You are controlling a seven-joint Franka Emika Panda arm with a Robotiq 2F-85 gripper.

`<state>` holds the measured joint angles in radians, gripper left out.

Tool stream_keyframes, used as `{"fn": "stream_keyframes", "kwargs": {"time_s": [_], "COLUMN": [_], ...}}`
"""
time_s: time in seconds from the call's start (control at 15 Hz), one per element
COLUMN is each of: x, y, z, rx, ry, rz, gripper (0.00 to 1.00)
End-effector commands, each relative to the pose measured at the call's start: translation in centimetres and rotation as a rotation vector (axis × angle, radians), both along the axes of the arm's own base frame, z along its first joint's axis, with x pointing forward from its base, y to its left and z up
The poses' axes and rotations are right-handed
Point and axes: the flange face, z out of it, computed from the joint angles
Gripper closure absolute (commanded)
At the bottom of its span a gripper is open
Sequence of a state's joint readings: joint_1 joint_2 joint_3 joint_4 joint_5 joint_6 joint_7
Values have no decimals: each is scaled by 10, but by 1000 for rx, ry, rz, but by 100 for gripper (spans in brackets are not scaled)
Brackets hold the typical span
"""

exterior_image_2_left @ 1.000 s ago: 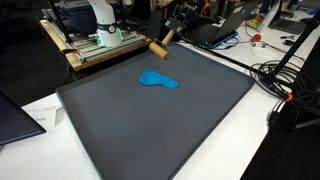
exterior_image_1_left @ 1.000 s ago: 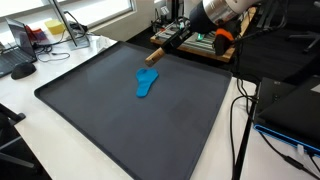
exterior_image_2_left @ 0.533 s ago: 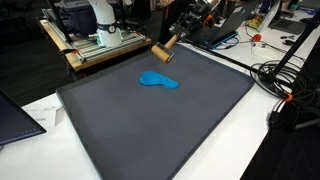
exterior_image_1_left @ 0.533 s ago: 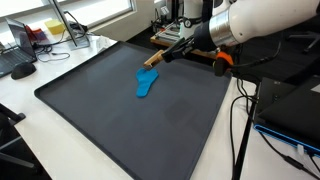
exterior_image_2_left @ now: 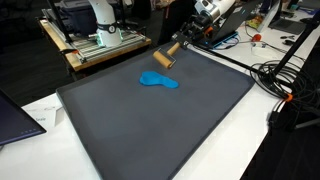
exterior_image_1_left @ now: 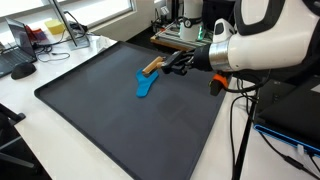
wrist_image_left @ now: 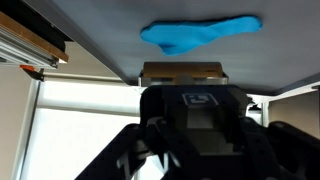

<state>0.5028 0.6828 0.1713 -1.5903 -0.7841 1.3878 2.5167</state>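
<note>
Since a second ago the arm has swung in from the far edge, carrying the wooden roller (exterior_image_1_left: 152,66) out over the mat and closer to the blue piece.

At this moment the roller sits clamped in the gripper (exterior_image_1_left: 172,63), whose dark fingers are closed on one end while the other end sticks out ahead of them. In the other exterior view the roller (exterior_image_2_left: 165,58) hangs at a slant below the gripper (exterior_image_2_left: 175,49), over the far part of the mat. From the wrist view the roller (wrist_image_left: 182,73) shows as a flat tan face just past the gripper (wrist_image_left: 183,92).

Near the roller, but apart from it, the blue piece (exterior_image_1_left: 146,85) lies flat on the mat, a soft, uneven shape; it shows in both exterior views (exterior_image_2_left: 158,80) and in the wrist view (wrist_image_left: 200,33), with a strip of bare mat between it and the roller.

Under both spreads the dark mat (exterior_image_1_left: 120,125), which covers most of the white table (exterior_image_1_left: 35,125). Beyond the mat's far edge a wooden frame (exterior_image_2_left: 100,48) holds a white machine. Black cables (exterior_image_2_left: 282,78) trail over the table's edge beside the mat.
</note>
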Motion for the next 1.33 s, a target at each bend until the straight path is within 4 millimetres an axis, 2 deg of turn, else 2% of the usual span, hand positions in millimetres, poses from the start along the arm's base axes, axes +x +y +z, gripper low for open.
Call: {"fn": "stream_keyframes", "kwargs": {"time_s": [0.0, 0.13, 0.27, 0.6, 0.93, 1.27], "x": [12, 15, 19, 29, 41, 41], "y": [3, -3, -10, -36, -72, -115], "z": [-14, -14, -7, 22, 50, 69], "rx": [-49, -38, 1, 119, 266, 391], "ry": [9, 17, 47, 150, 224, 289], "rz": [-7, -16, -16, 34, 78, 114], "gripper": [78, 78, 78, 78, 78, 78]}}
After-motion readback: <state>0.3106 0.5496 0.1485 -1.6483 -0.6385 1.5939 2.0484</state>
